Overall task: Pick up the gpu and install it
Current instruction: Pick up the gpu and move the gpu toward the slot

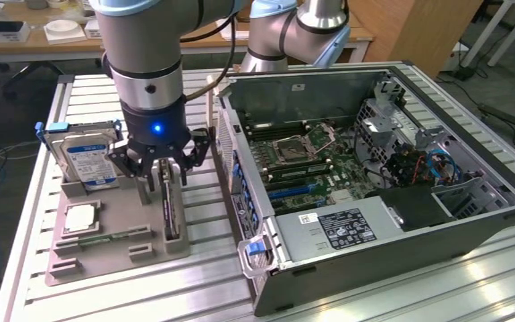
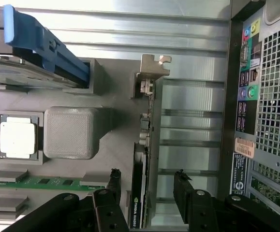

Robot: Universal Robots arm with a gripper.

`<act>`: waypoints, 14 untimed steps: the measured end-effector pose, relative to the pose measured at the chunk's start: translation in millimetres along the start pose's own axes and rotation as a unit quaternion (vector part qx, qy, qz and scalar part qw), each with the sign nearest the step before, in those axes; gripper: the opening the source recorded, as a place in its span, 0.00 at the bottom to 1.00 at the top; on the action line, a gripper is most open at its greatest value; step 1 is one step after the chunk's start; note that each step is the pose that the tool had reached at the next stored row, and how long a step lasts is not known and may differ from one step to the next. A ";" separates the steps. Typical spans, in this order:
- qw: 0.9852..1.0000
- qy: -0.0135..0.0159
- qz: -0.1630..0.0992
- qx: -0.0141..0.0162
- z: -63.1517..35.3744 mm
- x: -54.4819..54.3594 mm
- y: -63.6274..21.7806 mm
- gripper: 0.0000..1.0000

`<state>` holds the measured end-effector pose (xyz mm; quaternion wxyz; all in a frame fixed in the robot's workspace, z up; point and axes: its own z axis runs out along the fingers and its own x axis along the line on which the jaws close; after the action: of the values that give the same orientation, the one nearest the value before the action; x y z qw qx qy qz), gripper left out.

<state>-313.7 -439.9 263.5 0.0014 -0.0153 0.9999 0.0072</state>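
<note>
Since the card has not yet been lifted, we begin with what carries everything: the slatted metal worktop point(image 1: 472, 288). The open computer case point(image 1: 418, 248) lies on its side along the worktop's edge at the exterior view's right, with its motherboard point(image 1: 320, 161) facing up. A grey holder tray point(image 1: 105, 255) sits toward the opposite edge, at the exterior view's left, just beside the case. At the tray's end nearest the worktop's far edge, a hard drive point(image 1: 88, 157) stands upright in a blue-handled carrier.

The gpu point(image 1: 169, 211) stands on its long edge in a slot along the side of the tray nearest the case, with its silver end bracket point(image 2: 152, 72) at one end. The gripper point(image 1: 163, 176) hangs directly over the gpu with its jaws wide apart. In the wrist view we see the fingers point(image 2: 113, 186) on either side of the card, neither touching it, and nothing is held. A green memory stick point(image 2: 43, 182) and a processor point(image 2: 17, 137) lie in their own recesses of the tray, away from the gripper.

We judge several risks:
- **Tipping or twisting:** the card is thin and stands on edge, so jaws closing off-centre would push one face first and tip or twist it in its slot.
- **Sagging:** a grip taken near one end could let the free end sag.
- **Slipping or damage:** pads landing on raised components rather than flat board might slip or damage them.
- **Dragging the tray:** if the slot holds tightly, the tray could rise with the card and disturb the hard drive.
- **Catching on the case:** the case wall is near, so a tilted card might catch on it.
</note>
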 end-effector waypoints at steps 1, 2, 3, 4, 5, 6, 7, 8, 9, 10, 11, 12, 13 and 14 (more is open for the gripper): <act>1.000 0.000 0.000 0.000 0.6 0.0 0.0 0.56; 1.000 0.000 0.000 0.000 1.4 0.0 0.0 0.56; 1.000 0.000 0.000 0.000 2.6 0.0 0.0 0.56; 1.000 0.000 0.000 0.000 4.1 0.0 -0.1 0.56; 1.000 0.000 0.000 0.000 5.6 0.0 -0.1 0.56; 1.000 0.000 0.000 0.000 7.0 0.0 -0.1 0.56; 1.000 0.000 0.000 0.000 7.6 0.0 -0.1 0.56; 1.000 0.000 0.000 0.000 7.5 0.0 -0.1 0.56; 1.000 0.000 0.000 0.000 7.5 0.0 -0.1 0.56; 1.000 0.000 0.000 0.000 7.5 0.0 -0.1 0.56; 1.000 0.000 0.000 0.000 7.5 0.0 -0.1 0.56; 1.000 0.000 0.000 0.000 7.6 0.0 -0.1 0.56; 1.000 0.000 0.000 0.000 7.6 0.0 -0.1 0.56; 1.000 0.000 0.000 0.000 7.9 0.4 -0.1 0.56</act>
<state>-314.1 -439.9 255.6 0.0015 -0.0152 0.9999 0.0073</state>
